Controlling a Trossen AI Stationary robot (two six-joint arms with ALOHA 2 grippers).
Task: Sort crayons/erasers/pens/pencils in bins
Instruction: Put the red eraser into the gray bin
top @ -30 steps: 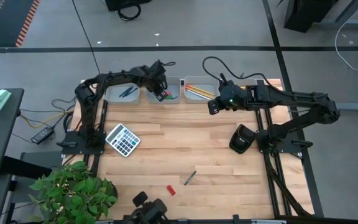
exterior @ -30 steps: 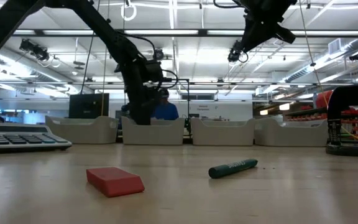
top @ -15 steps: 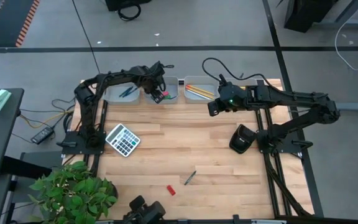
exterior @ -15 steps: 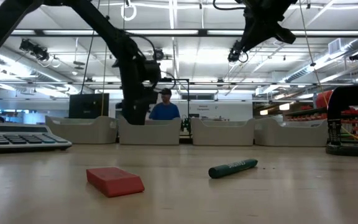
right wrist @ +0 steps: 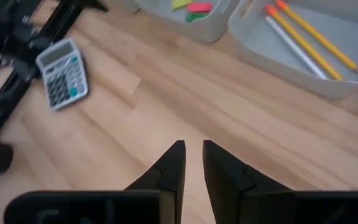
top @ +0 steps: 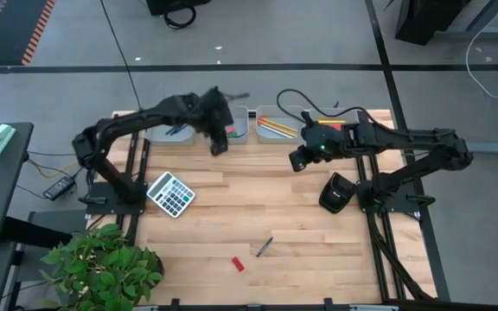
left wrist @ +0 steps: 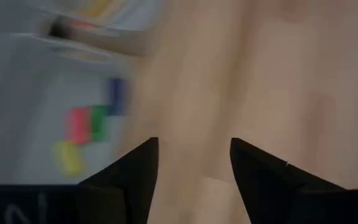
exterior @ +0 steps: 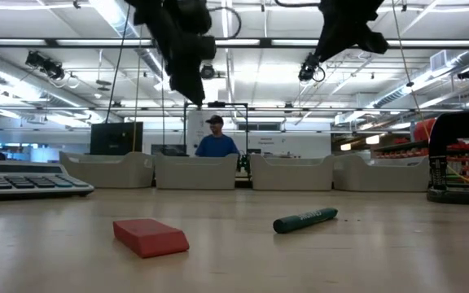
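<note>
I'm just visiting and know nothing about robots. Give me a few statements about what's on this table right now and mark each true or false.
1. A red eraser lies loose on the wooden table, outside the bins. True.
2. The left gripper is clamped on a pencil. False: its fingers stand open with nothing between them.
3. Yellow and orange pencils lie in one of the grey bins. True.
4. The calculator sits inside a bin. False: it rests on the bare table near the left arm's base.
5. The green crayon is held by the right gripper. False: it lies on the table, and that gripper holds nothing.
</note>
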